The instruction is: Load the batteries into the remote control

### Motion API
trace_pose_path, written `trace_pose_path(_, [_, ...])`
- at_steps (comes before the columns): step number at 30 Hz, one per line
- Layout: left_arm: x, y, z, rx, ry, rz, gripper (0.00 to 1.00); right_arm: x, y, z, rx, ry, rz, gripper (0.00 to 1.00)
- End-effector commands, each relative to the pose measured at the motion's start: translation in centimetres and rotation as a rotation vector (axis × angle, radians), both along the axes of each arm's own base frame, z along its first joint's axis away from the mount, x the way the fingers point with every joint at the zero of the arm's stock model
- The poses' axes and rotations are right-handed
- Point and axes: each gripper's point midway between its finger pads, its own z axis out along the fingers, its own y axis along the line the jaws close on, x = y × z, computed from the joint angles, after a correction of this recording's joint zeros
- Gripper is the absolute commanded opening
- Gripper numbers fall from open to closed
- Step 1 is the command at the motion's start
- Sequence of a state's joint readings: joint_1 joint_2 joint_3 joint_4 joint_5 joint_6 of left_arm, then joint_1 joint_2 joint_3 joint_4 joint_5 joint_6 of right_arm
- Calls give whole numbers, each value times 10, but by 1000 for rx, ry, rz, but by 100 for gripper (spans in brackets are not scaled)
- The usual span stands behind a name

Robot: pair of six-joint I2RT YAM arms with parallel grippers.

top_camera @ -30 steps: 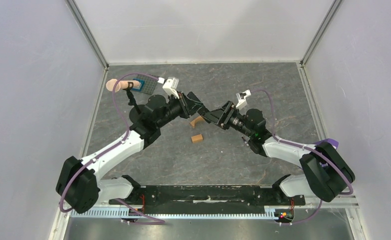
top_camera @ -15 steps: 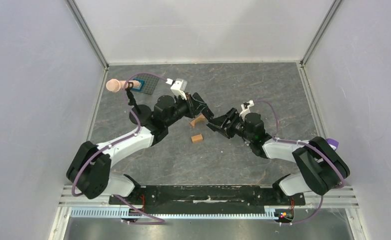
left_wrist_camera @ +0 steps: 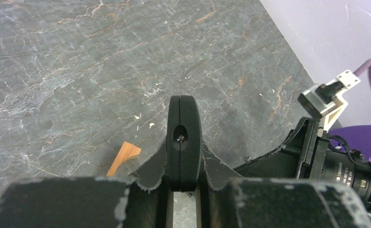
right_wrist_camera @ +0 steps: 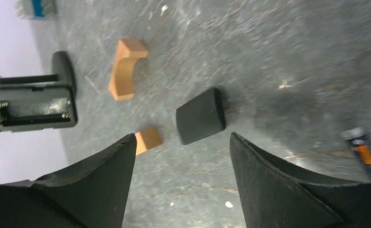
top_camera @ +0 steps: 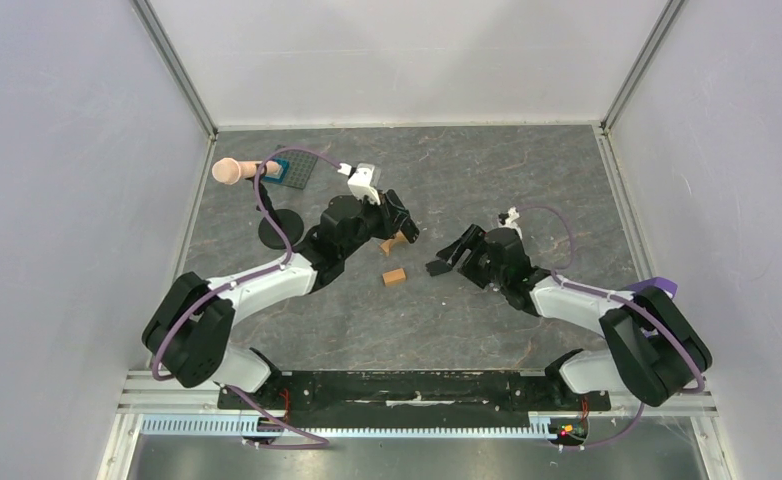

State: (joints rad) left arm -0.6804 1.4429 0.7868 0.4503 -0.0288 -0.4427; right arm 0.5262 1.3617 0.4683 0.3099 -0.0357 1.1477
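Black plastic, the remote control (right_wrist_camera: 29, 108) should be light, stiff and slick, best pinched across its long sides. The left claw (top_camera: 403, 228) clamps it above the middle of the bench (top_camera: 527, 180). The right claw (right_wrist_camera: 181, 142) gapes empty over a short black piece (right_wrist_camera: 200, 115).

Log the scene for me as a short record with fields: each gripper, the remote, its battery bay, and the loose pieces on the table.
left gripper: shut on the remote control
right gripper: open, empty, over the short black piece
battery bay: uncovered, springs showing, looks empty
battery: lying on the table, cut off by the right wrist view's edge
arched orange block: on the table
small orange block: on the table, beside the short black piece
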Motion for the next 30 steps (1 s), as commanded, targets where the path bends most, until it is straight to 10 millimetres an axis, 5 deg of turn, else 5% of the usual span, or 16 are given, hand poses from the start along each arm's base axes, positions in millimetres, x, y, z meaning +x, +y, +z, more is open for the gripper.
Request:
trace_pose_path(1, [-1, 10, 21, 29, -60, 21, 2, 22, -31, 18, -197, -100, -79, 75])
trace_pose_path(7, [-32, 8, 37, -4, -20, -87, 2, 30, -68, 45, -465, -206, -88, 78])
trace_pose_path(13, [-77, -1, 56, -31, -8, -293, 2, 18, -102, 37, -746, -145, 16, 78])
trace_pose_path(21, [-157, -14, 83, -64, -12, -716, 2, 10, -108, 16, -793, -83, 166, 67])
trace_pose_path(26, [-175, -7, 89, -38, -11, -789, 2, 4, -116, 6, -846, -32, 202, 62])
trace_pose_path(30, [-179, -5, 91, -24, -30, -813, 2, -5, -111, 3, -902, -108, 398, 62])
